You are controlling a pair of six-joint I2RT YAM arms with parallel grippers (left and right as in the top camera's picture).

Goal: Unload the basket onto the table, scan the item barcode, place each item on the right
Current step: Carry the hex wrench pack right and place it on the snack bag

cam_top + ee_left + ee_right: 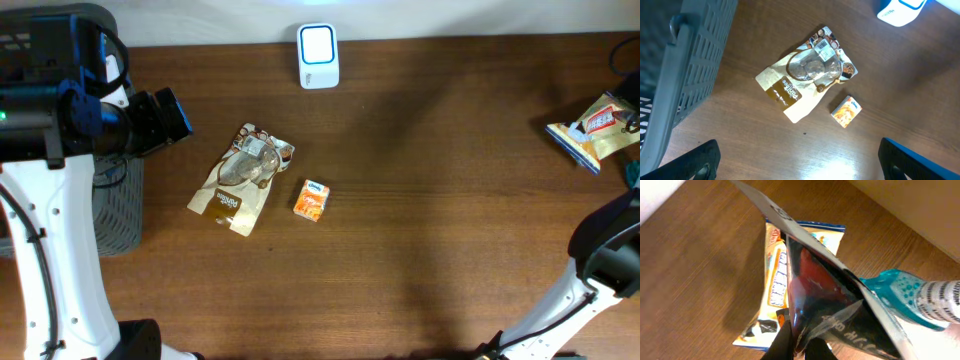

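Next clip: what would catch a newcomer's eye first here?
The right gripper, at the right edge of the table, pinches a dark foil packet over a yellow snack bag and a teal bottle. Mid-table lie a brown pouch and a small orange box, with the white scanner at the far edge; the left gripper hangs open near them.

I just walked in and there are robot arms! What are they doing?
The right end effector is pinched shut on a dark shiny foil packet, above a yellow snack bag. The left end effector hangs open near a brown snack pouch and small orange box. The white scanner stands at the far edge.
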